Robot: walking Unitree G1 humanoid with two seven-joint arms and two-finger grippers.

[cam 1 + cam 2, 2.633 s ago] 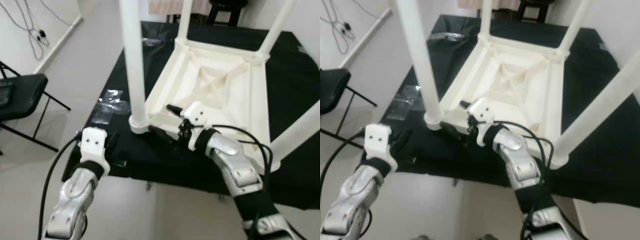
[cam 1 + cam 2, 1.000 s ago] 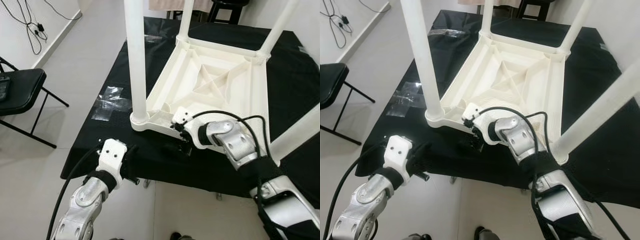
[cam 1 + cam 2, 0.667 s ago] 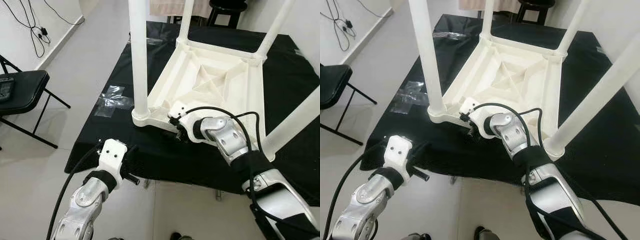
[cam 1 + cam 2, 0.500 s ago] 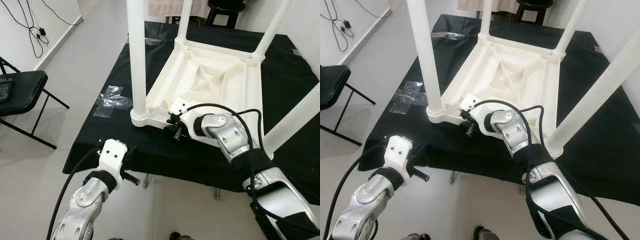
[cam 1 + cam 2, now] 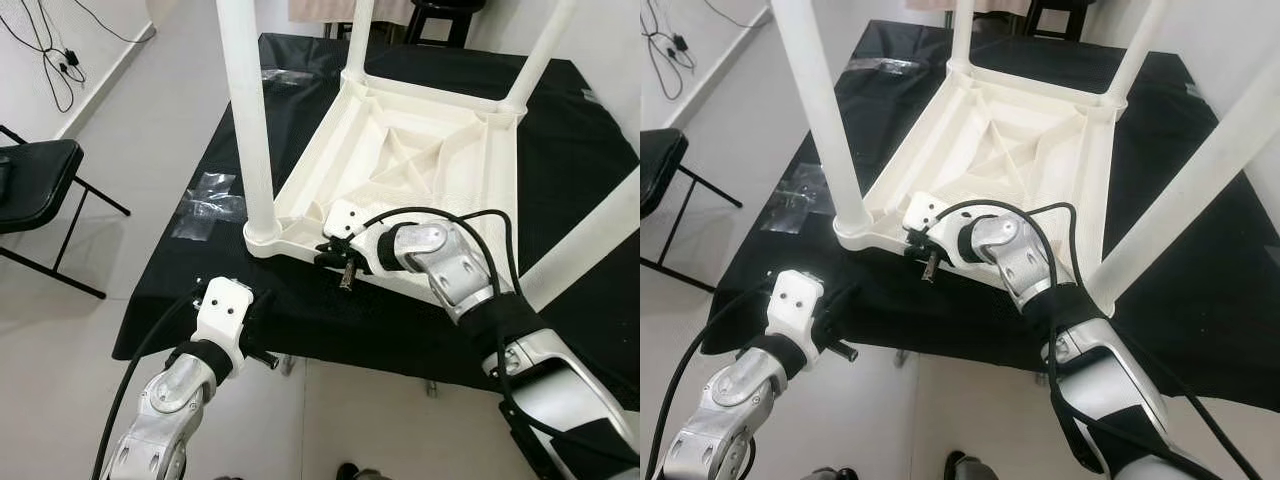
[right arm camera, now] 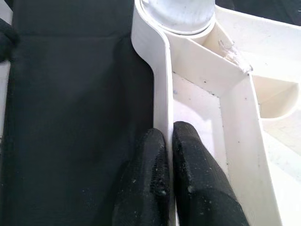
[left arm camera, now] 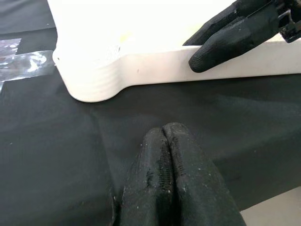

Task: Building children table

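Right wrist view: your right gripper point(image 6: 167, 141) pinches the near rim of the upside-down white plastic children's table point(image 5: 430, 160), one finger outside the wall, one inside, just beside the corner leg socket. Table lies top-down on the black cloth-covered work surface point(image 5: 590, 150), w/ all four white round legs seated and pointing up; near-left leg point(image 5: 245, 120) stands closest to the grip. Left gripper point(image 7: 164, 146) hovers low over the cloth near the front edge, fingers pressed together, holding nothing. Assembly looks about done; step in hand seems to be gripping the rim to shift or flip. Next move prob. needs your left gripper on the rim too, since one pinch likely won't control the frame.
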